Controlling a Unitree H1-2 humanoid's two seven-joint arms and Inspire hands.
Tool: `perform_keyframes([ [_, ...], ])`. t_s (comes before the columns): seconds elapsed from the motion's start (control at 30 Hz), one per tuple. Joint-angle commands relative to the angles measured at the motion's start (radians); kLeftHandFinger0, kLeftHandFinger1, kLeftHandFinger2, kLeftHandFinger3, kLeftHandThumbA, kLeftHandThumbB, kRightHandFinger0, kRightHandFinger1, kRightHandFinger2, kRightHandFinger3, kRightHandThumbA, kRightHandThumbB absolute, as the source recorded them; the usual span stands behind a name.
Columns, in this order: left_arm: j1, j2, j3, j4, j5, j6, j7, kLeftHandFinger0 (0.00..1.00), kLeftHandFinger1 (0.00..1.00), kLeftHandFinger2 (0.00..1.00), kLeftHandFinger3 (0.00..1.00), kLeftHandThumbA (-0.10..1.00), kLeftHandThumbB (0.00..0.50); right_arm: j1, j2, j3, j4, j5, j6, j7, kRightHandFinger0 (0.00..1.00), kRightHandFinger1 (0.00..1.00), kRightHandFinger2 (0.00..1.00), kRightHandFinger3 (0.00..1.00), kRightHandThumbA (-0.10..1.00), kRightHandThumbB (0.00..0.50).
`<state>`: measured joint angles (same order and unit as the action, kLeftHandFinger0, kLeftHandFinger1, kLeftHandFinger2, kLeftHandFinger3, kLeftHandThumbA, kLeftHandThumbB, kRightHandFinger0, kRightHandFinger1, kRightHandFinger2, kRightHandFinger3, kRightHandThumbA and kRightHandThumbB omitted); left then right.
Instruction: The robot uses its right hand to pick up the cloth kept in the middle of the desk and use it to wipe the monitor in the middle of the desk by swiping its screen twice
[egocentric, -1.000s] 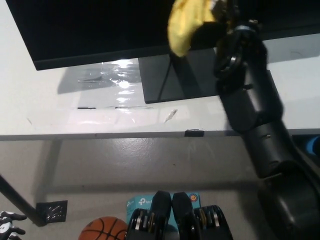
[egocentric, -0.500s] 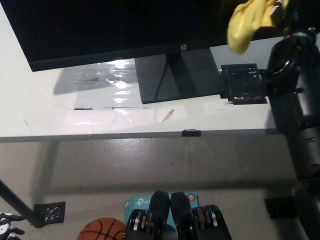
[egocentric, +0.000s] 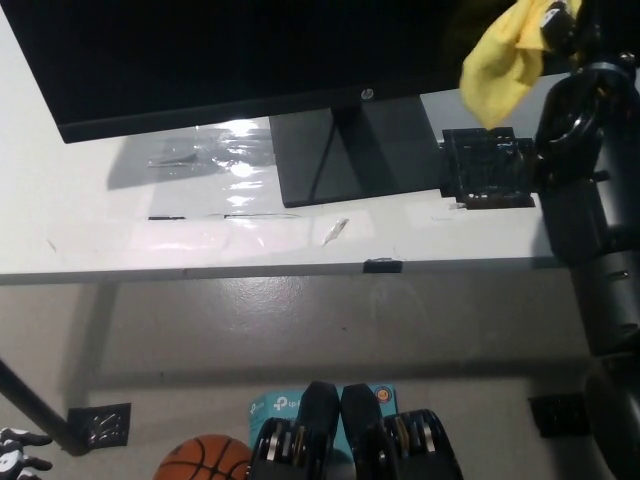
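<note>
Soft yellow cloth (egocentric: 503, 62), glossy white desk (egocentric: 90, 230), matt black monitor (egocentric: 230, 50) screen

Your right arm (egocentric: 590, 230) reads as matte black all the way up the right edge: a thick, rounded forearm shell that narrows into a ringed, cylindrical wrist section with a faint glossy highlight on its curve. You can make out small pale specks on the casing that look like screws, though they are too small to be sure. The right hand (egocentric: 572, 22) at the top is black as well, mostly cut off by the frame. Your left hand (egocentric: 12, 455) is just a sliver of white with dark gaps, low in the left corner.
</note>
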<state>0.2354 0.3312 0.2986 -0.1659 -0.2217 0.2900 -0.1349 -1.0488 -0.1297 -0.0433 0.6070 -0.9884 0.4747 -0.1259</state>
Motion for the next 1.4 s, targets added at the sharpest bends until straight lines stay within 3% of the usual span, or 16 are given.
perform_keyframes([
  [0.0, 0.007, 0.010, 0.002, -0.028, 0.003, -0.023, -0.004, 0.41, 0.45, 0.57, 0.75, 0.22, 0.223, -0.103, 0.027, 0.020, -0.008, 0.005, -0.005, -0.036, 0.00, 0.00, 0.19, 0.58, -0.10, 0.134],
  [0.1, 0.005, 0.008, -0.001, -0.024, 0.001, -0.022, -0.004, 0.40, 0.44, 0.56, 0.74, 0.22, 0.225, -0.123, 0.057, 0.019, 0.006, 0.044, -0.005, -0.064, 0.00, 0.00, 0.21, 0.15, -0.10, 0.171],
  [0.2, 0.005, 0.010, -0.006, -0.027, 0.005, -0.021, -0.004, 0.41, 0.45, 0.56, 0.75, 0.24, 0.229, -0.147, 0.076, 0.026, 0.036, 0.036, -0.005, -0.055, 0.00, 0.00, 0.23, 0.19, -0.10, 0.126],
  [0.23, 0.004, 0.009, -0.007, -0.031, 0.005, -0.013, -0.002, 0.41, 0.44, 0.56, 0.75, 0.23, 0.212, -0.167, 0.094, 0.018, 0.059, 0.024, -0.005, -0.064, 0.00, 0.00, 0.22, 0.65, -0.10, 0.155],
  [0.3, -0.001, 0.015, -0.012, -0.026, 0.010, -0.022, -0.007, 0.41, 0.45, 0.57, 0.76, 0.22, 0.202, -0.189, 0.116, 0.001, 0.082, 0.031, -0.005, -0.090, 0.00, 0.00, 0.22, 0.56, -0.10, 0.151],
  [0.37, -0.002, 0.013, -0.008, -0.025, 0.005, -0.014, -0.003, 0.41, 0.45, 0.59, 0.77, 0.22, 0.219, -0.224, 0.146, 0.002, 0.108, 0.001, -0.005, -0.071, 0.00, 0.00, 0.19, 0.35, -0.10, 0.116],
  [0.4, -0.003, 0.012, -0.008, -0.028, 0.006, -0.010, 0.000, 0.40, 0.45, 0.59, 0.77, 0.21, 0.217, -0.234, 0.155, 0.008, 0.115, 0.004, -0.005, -0.066, 0.00, 0.00, 0.20, 0.35, -0.04, 0.080],
  [0.43, -0.003, 0.014, -0.010, -0.027, 0.011, -0.014, -0.001, 0.40, 0.45, 0.59, 0.76, 0.23, 0.225, -0.238, 0.166, 0.007, 0.109, 0.021, -0.005, -0.065, 0.00, 0.00, 0.19, 0.19, -0.05, 0.083],
  [0.6, -0.001, 0.013, -0.016, -0.034, 0.015, -0.015, -0.003, 0.42, 0.47, 0.61, 0.78, 0.23, 0.210, -0.237, 0.226, 0.060, 0.065, 0.074, -0.005, -0.127, 0.00, 0.00, 0.21, 0.14, -0.10, 0.139],
  [0.73, -0.004, 0.013, -0.016, -0.033, 0.010, -0.011, -0.006, 0.42, 0.46, 0.63, 0.81, 0.22, 0.196, -0.258, 0.296, 0.068, 0.074, 0.031, -0.005, -0.127, 0.00, 0.00, 0.11, 0.00, -0.10, 0.093],
  [0.87, -0.007, 0.012, -0.016, -0.031, 0.005, -0.006, -0.007, 0.42, 0.45, 0.61, 0.81, 0.19, 0.181, -0.276, 0.340, 0.068, 0.073, 0.016, -0.005, -0.108, 0.00, 0.00, 0.07, 0.21, -0.10, 0.082],
  [0.9, -0.008, 0.015, -0.020, -0.027, 0.014, -0.019, -0.008, 0.41, 0.44, 0.60, 0.79, 0.22, 0.201, -0.289, 0.364, 0.091, 0.079, 0.025, -0.005, -0.119, 0.00, 0.00, 0.11, 0.41, -0.10, 0.112],
  [1.03, -0.017, 0.011, -0.023, -0.025, 0.012, -0.015, -0.005, 0.39, 0.42, 0.57, 0.75, 0.23, 0.232, -0.306, 0.413, 0.088, 0.079, 0.005, -0.005, -0.110, 0.00, 0.00, 0.19, 0.38, -0.10, 0.107],
  [1.07, -0.018, 0.009, -0.022, -0.019, 0.006, -0.022, -0.009, 0.39, 0.43, 0.57, 0.76, 0.24, 0.241, -0.307, 0.448, 0.104, 0.071, 0.014, -0.005, -0.124, 0.00, 0.00, 0.19, 0.27, -0.10, 0.128],
  [1.2, -0.017, 0.009, -0.022, -0.019, -0.004, -0.025, -0.016, 0.41, 0.43, 0.58, 0.76, 0.24, 0.243, -0.294, 0.465, 0.142, 0.063, 0.025, -0.005, -0.126, 0.00, 0.00, 0.20, 0.10, -0.10, 0.111],
  [1.37, -0.012, 0.006, -0.020, -0.023, 0.007, -0.017, -0.003, 0.38, 0.41, 0.55, 0.76, 0.22, 0.233, -0.268, 0.442, 0.181, 0.054, 0.041, -0.005, -0.132, 0.00, 0.00, 0.26, 0.26, -0.10, 0.112],
])
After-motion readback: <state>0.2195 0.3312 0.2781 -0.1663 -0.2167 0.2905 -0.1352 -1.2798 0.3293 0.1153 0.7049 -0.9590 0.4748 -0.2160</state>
